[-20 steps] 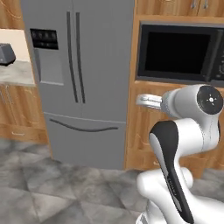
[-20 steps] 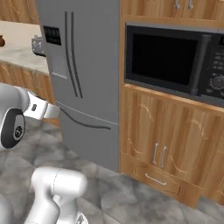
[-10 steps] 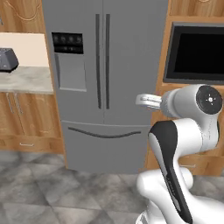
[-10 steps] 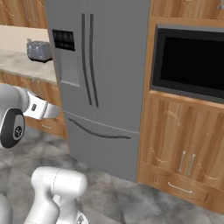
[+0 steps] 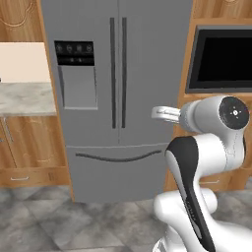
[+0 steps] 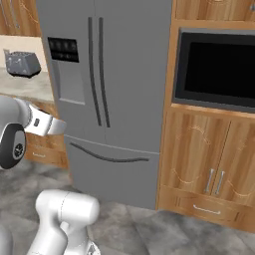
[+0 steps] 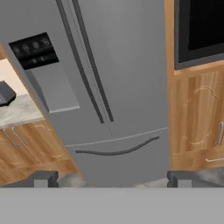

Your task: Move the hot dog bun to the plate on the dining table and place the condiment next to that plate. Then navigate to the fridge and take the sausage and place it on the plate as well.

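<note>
Straight ahead of the claw [image 7: 112,178] stands the tall grey fridge [image 5: 118,93], double doors closed, well apart from the two dark fingertips [image 7: 43,178], which sit wide apart with nothing between them.

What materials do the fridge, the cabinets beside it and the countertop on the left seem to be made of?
The fridge: looks like brushed grey metal, matte, with darker bar handles; it could also be painted.
The cabinets: warm orange-brown wood with visible grain and carved door panels, slightly glossy.
The countertop: pale grey-beige stone, probably marble, judging by its faint veining.
The floor: grey stone-like tiles with seams.
</note>
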You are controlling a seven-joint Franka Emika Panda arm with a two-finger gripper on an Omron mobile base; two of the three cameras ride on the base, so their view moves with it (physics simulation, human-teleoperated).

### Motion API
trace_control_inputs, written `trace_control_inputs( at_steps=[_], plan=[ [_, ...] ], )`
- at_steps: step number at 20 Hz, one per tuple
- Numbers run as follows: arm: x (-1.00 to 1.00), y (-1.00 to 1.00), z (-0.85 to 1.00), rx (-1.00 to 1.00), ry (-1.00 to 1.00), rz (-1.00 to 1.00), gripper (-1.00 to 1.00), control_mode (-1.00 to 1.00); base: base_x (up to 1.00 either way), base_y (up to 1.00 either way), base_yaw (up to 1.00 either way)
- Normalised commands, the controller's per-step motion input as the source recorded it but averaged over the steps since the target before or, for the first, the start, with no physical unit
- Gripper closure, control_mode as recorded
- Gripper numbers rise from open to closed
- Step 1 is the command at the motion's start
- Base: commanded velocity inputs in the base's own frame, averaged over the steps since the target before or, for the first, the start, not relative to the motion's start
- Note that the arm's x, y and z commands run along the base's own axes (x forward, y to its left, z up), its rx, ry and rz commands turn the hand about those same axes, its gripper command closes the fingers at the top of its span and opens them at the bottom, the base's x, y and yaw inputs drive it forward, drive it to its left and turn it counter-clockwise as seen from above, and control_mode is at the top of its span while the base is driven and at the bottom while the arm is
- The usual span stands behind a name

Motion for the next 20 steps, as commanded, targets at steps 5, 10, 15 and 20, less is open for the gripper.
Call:
trace_control_inputs(
  at_steps=[5, 10, 15, 20],
  plan=[
    [0.0, 0.0, 0.0, 0.0, 0.0, 0.0, -1.0, 1.0, 0.41, 0.44, -0.24],
    [0.0, 0.0, 0.0, 0.0, 0.0, 0.0, -1.0, 1.0, 0.5, 0.23, 0.0],
    [0.0, 0.0, 0.0, 0.0, 0.0, 0.0, -1.0, 1.0, 0.53, 0.17, 0.02],
    [0.0, 0.0, 0.0, 0.0, 0.0, 0.0, -1.0, 1.0, 0.48, 0.53, 0.0]
  ],
)
